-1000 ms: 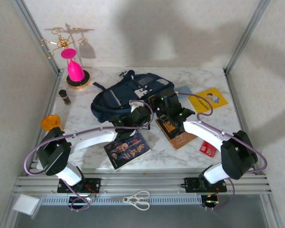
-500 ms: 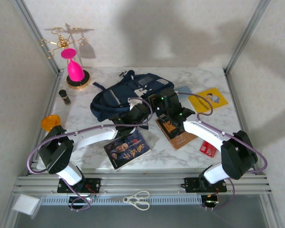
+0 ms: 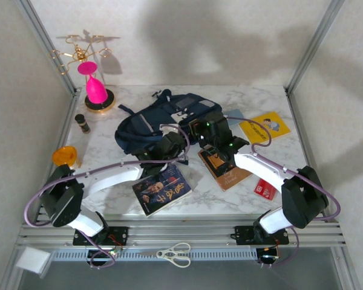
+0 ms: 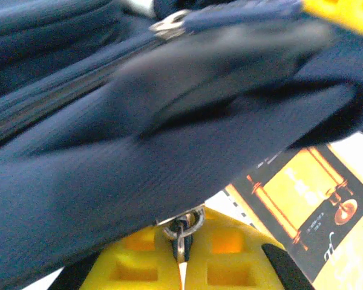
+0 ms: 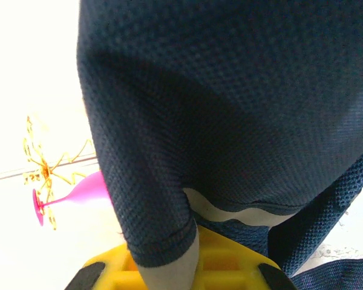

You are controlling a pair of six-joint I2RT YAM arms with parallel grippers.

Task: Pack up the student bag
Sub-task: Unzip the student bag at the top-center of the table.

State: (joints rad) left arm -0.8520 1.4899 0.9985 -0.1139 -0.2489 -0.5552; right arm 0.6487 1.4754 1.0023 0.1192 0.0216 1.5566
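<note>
Fingers (image 4: 133,263) of left gripper (image 4: 180,244): yellow, pressed together on the metal zipper pull (image 4: 183,228) of the student bag (image 3: 151,121). Right gripper (image 5: 169,263): fingers clamped on a fold of navy mesh with grey piping.

Bag lies centre-rear on the marble table (image 3: 260,99), with both grippers at its near edge.

Left wrist view, just right of the fingers: black-and-orange book (image 4: 302,199), cover print blurred and unreadable.

Navy book (image 3: 162,190), near centre: gold Chinese characters, too small to read. Yellow book (image 3: 265,127) right rear and red card (image 3: 265,189) right front: any text too small to make out.
</note>
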